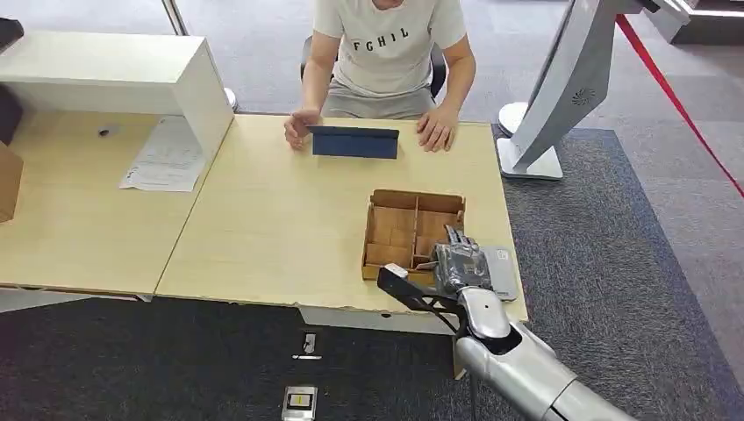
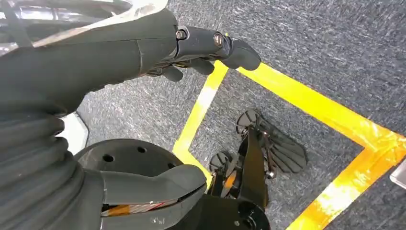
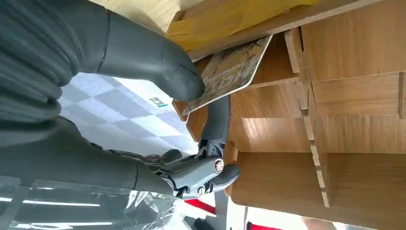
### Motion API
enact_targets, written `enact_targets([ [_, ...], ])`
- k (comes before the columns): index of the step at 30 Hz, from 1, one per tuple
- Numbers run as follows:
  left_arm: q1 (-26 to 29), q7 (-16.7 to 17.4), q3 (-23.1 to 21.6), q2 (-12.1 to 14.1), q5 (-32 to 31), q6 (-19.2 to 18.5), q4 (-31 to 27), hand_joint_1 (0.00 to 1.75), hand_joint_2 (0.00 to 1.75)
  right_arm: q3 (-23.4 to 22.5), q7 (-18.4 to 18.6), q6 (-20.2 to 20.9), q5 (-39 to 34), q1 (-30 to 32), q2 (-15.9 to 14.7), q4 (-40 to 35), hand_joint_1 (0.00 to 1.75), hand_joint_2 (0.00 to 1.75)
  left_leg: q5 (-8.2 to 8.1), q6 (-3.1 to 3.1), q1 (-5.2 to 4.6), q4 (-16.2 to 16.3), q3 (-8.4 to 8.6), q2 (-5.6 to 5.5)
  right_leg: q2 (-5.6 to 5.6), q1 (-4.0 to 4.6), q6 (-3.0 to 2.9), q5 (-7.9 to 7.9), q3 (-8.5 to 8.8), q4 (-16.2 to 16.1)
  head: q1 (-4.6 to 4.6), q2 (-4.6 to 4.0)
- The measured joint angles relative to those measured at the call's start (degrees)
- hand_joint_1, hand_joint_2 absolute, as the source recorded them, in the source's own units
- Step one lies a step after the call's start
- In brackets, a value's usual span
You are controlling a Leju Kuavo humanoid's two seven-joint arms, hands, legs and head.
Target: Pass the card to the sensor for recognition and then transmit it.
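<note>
Right hand (image 1: 458, 261) is down at the near right corner of the wooden box (image 1: 412, 230), and in the right wrist view you can see the thumb (image 3: 158, 62) pressing a card (image 3: 229, 72) against a finger (image 3: 216, 120) underneath, so it's pinching the card, tilted, right at the box's edge over one of the compartments. The card has a brownish printed face, can't read what's on it. Just to the right of the hand there's a flat grey sensor pad (image 1: 502, 272) lying on the tabletop (image 1: 272, 219), close to the front right corner.

Left hand (image 2: 201, 48) is hanging down by the robot's side over dark grey carpet (image 2: 335, 48) with yellow tape lines (image 2: 306, 103). Fingers are loosely curled, thumb apart from them, nothing in it.

Box itself is a shallow tray split into several compartments with wooden dividers, sitting on the right half of the tabletop. Further back a dark blue tablet (image 1: 354, 141) stands propped up near the far edge, and a person (image 1: 388, 53) in a light t-shirt sits behind it with one hand on each side of it. Off to the left there's a sheet of paper (image 1: 165, 158) beside a white raised shelf unit (image 1: 114, 74). A white stand (image 1: 561, 96) is on the floor past the right end.
</note>
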Motion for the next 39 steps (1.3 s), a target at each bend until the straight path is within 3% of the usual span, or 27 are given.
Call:
enact_targets([
  [27, -0.02, 0.24, -0.13, -0.22, -0.94, 0.68, 0.00, 0.00, 1.75, -0.17, -1.25, -3.21, -1.75, 2.72, -0.76, 0.42, 1.75, 1.75, 0.01, -0.01, 0.00, 0.00, 0.15, 0.05, 0.00, 0.00, -0.01, 0.01, 0.09, -0.01, 0.00, 0.02],
  [39, -0.01, -0.42, -0.13, -0.79, -0.07, 0.57, 0.00, 0.00, 1.75, -0.09, -0.85, -4.94, 2.12, 2.45, -0.77, 0.35, 1.75, 1.75, 0.02, 0.00, 0.00, 0.00, 0.15, 0.03, 0.00, 0.00, -0.02, 0.02, 0.14, -0.01, -0.02, 0.02],
])
